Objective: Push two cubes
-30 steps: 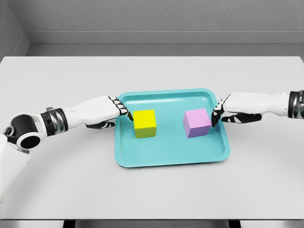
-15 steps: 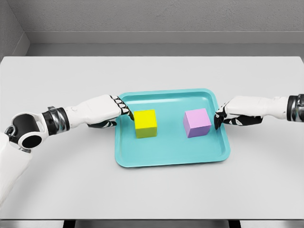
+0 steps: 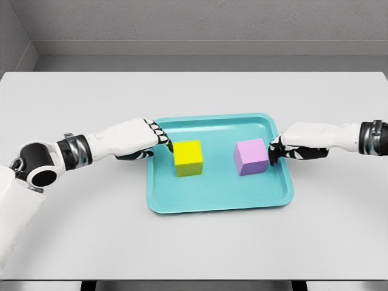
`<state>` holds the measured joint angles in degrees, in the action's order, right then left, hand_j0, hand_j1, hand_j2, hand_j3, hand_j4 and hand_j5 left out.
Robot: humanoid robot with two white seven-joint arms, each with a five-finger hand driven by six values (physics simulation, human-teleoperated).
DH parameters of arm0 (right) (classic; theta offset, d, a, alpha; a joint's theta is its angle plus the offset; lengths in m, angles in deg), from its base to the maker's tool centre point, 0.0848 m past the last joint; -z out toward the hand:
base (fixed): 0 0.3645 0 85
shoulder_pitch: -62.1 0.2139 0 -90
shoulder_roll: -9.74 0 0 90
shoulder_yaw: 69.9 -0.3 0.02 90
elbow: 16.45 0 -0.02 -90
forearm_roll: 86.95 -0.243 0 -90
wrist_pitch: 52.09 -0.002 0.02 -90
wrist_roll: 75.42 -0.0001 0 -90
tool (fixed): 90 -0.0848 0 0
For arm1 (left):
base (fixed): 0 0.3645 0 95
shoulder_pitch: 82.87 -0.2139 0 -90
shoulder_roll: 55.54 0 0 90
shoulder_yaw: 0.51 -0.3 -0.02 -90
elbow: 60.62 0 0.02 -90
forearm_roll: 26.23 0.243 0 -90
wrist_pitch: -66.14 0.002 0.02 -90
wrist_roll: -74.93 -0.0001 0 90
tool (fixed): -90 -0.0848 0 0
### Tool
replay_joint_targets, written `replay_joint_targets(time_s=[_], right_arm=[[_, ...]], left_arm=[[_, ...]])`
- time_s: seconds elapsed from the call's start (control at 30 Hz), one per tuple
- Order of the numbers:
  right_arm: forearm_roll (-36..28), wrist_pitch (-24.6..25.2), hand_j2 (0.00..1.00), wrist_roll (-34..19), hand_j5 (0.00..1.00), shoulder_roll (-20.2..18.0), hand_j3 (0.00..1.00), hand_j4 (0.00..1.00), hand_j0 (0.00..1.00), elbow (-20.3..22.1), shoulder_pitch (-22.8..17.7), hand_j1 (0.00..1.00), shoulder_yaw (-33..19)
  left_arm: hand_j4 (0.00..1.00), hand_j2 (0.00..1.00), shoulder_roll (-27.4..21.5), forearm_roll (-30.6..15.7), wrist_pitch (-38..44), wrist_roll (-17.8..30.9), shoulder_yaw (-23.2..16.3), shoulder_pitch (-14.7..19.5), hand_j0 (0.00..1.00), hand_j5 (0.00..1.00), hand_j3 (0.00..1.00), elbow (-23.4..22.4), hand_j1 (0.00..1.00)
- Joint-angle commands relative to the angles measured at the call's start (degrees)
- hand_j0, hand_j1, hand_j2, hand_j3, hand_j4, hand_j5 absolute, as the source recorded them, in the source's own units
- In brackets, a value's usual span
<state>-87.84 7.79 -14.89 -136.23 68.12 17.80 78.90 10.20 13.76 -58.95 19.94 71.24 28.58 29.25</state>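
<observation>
Left hand [image 3: 151,138], fingers curled, is touching the yellow cube [image 3: 188,157]; right hand [image 3: 285,148], also curled, is meeting the purple cube [image 3: 251,156]. Both cubes are sitting apart mid-tray [image 3: 212,203]; pushing looks barely begun.

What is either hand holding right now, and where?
Nothing is held. The left hand presses fingertips against the yellow cube; the right hand sits beside the purple cube.

Bright, even, sharp render with soft shadows, no glare.
</observation>
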Motion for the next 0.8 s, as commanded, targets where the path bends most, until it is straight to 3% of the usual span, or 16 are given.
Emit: replay_joint_targets(time_s=[0.0,0.77], right_arm=[[-0.26,0.32,0.42,-0.06,0.42,0.42,0.42,0.42,0.42,0.07,0.00,0.42,0.00],[-0.25,-0.47,0.40,0.03,0.40,2.97,0.40,0.40,0.40,0.78,0.35,0.40,-0.09]], left_arm=[[0.63,0.63,0.35,0.00,0.09,-0.01,-0.04,0.00,0.63,0.63,0.63,-0.05,0.63],[0.63,0.63,2.28,0.44,0.09,-0.01,-0.39,1.05,0.63,0.63,0.63,-2.86,0.63]])
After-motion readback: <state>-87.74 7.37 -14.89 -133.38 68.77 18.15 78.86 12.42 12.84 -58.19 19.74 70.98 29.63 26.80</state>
